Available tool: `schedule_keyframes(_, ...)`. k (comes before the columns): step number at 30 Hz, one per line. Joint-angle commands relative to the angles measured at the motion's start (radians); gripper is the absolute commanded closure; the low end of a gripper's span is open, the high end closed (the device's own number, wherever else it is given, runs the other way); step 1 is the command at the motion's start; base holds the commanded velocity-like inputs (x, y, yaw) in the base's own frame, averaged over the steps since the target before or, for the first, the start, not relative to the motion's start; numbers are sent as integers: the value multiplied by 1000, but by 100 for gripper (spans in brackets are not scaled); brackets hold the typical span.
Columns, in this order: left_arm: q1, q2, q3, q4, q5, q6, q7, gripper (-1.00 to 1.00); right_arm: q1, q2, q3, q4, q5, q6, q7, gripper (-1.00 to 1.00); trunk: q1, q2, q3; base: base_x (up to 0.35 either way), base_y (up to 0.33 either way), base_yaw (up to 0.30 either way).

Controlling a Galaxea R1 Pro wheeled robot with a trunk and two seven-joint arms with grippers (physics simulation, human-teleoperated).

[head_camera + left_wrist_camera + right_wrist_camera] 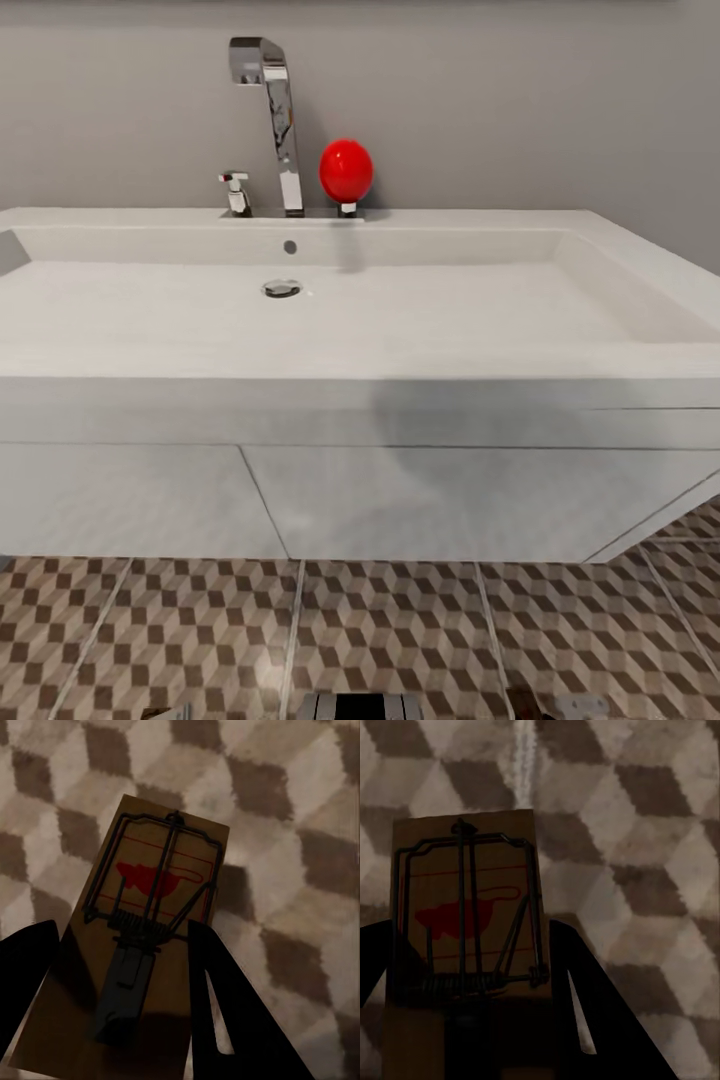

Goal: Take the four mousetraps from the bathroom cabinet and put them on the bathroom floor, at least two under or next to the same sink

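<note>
In the left wrist view, a brown wooden mousetrap (150, 922) with dark wire parts and a red print sits between the dark fingers of my left gripper (124, 930), which is shut on it above the cube-patterned bathroom floor (300, 817). My right gripper (465, 926) is likewise shut on a second mousetrap (465, 907), with floor tiles (645, 832) and a pale grout line beneath. The head view faces the white bathroom sink (360, 345) with its chrome faucet (275, 110). Whether either trap touches the floor cannot be told. The cabinet is in view.
The white vanity (400, 500) below the basin hangs over the patterned floor (400, 630) close in front of me. A red ball-shaped object (346, 170) stands beside the faucet, against a grey wall (520, 100). Parts of my own body show at the lower edge of the head view.
</note>
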Motion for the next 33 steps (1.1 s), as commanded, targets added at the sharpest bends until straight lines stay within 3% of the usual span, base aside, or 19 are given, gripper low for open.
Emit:
schedule_keyframes(1, 0, 1, -9, 0, 5, -2, 5, 100, -1, 0, 3, 1, -12, -2, 8, 100, 0, -1, -5, 0, 0, 0)
schedule_keyframes(14, 0, 2, -7, 0, 7, -2, 5, 100, -1, 0, 2, 1, -12, -2, 8, 100, 6, -4, -55, 0, 0, 0)
schedule_keyframes(25, 0, 2, -11, -1, 7, 0, -7, 100, -1, 1, 0, -17, -13, -3, 8, 100, 6, -4, -55, 0, 0, 0)
schedule_keyframes(27, 0, 3, -14, -19, 7, 1, -9, 100, -1, 1, -1, -74, -13, -1, -10, 100, 6, -4, -55, 0, 0, 0)
schedule_keyframes(30, 0, 2, -15, -84, 4, 11, -9, 100, -1, 12, 1, -117, -11, 0, -100, 100, 6, -4, -55, 0, 0, 0)
schedule_keyframes(33, 0, 3, -13, -126, 3, 11, -5, 100, -1, 19, 1, -149, -11, 0, -132, 100, 6, -4, -55, 0, 0, 0)
